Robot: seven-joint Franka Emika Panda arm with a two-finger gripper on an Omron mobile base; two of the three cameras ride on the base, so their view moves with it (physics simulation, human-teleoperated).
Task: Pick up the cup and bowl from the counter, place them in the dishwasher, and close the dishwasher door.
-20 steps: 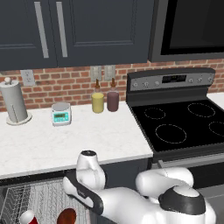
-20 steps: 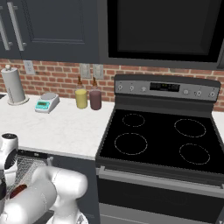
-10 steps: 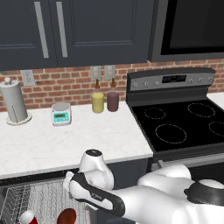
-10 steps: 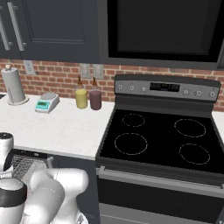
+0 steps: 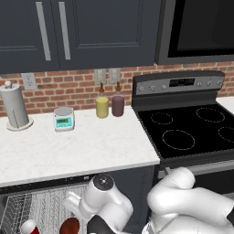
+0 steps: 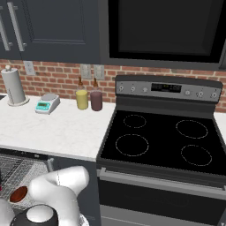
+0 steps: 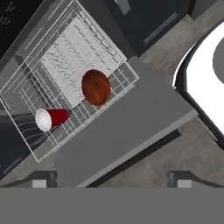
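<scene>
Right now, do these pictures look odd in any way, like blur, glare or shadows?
Left base view: flat, even light, the counter soft and slightly grainy, no glare. Right base view: the same flat light, black stove top without reflections. Hand view: rolled sideways, so the wire rack runs diagonally; cup and bowl sharp, casting hardly any shadow.

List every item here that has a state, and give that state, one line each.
cup: lying on its side in the rack
bowl: resting in the rack, beside the cup
dishwasher rack: pulled out
dishwasher door: open, folded down flat
gripper: jaws open, holding nothing, above the door
upper cabinet doors: shut
stove top: bare, burners dark
paper-towel holder: upright on the counter
</scene>
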